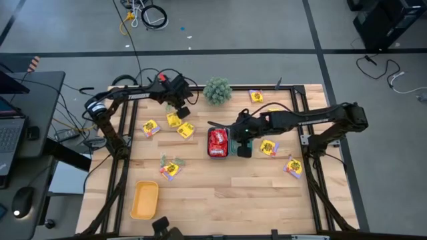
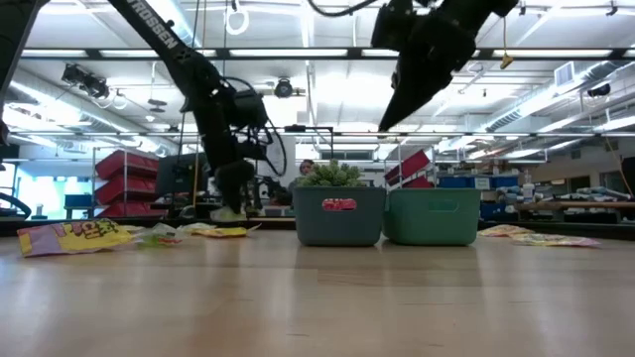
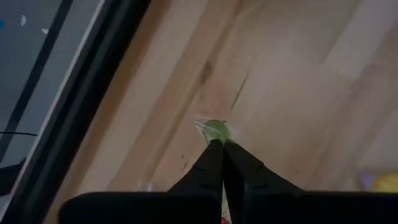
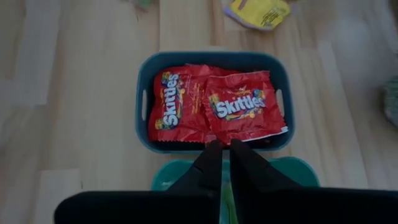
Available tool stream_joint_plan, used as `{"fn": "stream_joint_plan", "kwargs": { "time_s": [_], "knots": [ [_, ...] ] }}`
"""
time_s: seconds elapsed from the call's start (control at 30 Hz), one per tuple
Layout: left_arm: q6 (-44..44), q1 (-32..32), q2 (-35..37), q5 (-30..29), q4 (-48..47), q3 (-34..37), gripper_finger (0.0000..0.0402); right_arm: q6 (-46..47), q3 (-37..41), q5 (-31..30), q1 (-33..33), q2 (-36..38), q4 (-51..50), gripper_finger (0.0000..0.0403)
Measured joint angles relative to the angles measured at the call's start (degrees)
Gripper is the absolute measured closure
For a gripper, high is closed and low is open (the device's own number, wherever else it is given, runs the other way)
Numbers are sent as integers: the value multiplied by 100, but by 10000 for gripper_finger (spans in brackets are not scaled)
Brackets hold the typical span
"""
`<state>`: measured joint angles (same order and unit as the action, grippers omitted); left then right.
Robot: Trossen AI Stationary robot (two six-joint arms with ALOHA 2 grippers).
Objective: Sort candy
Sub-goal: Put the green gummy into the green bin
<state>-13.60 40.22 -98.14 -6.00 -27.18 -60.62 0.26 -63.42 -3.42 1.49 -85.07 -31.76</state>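
Pale wooden worktop (image 1: 227, 193) fills the middle of a workshop with a grey floor and shelving behind it. Near its centre stand two bins touching each other: a dark teal bin (image 4: 145, 93) already holding two red Skittles packets (image 4: 239, 106), and a green bin (image 2: 433, 216) beside it whose contents I cannot see. A yellow tray (image 1: 145, 200) near the front left corner looks empty. The left gripper (image 3: 219, 144) is down near the back left of the worktop with its fingers pressed together on a small pale green candy (image 3: 214, 129), which hangs a little above the wood at the fingertips. The right gripper (image 4: 224, 149) hangs above the two bins with its fingers pressed together; a sliver of green shows between them, but I cannot tell whether it is candy or the bin below. Sorting seems only partly done: several yellow packets (image 1: 185, 130) lie scattered left of the bins, a few more toward the right edge and back, and none sit in the yellow tray. A spiky green plant ball (image 1: 217, 90) rests near the back edge
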Motion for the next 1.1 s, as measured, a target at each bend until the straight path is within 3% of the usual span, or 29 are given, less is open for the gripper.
{"fn": "stream_joint_plan", "kwargs": {
  "time_s": [0.2,0.47,0.9,1.1],
  "knots": [
    [238,-238,263,45,-736,-479,399,524,0,-35,-30,473,-617,382],
    [356,-1213,657,257,-1167,-956,400,1159,24,-855,-96,1129,-1833,378],
    [931,-2645,673,703,-1077,-1737,401,1790,1530,-904,39,2176,-834,390],
    [974,-3071,329,710,-970,-2188,401,1963,1787,-1078,204,2396,-683,390]
  ]
}}
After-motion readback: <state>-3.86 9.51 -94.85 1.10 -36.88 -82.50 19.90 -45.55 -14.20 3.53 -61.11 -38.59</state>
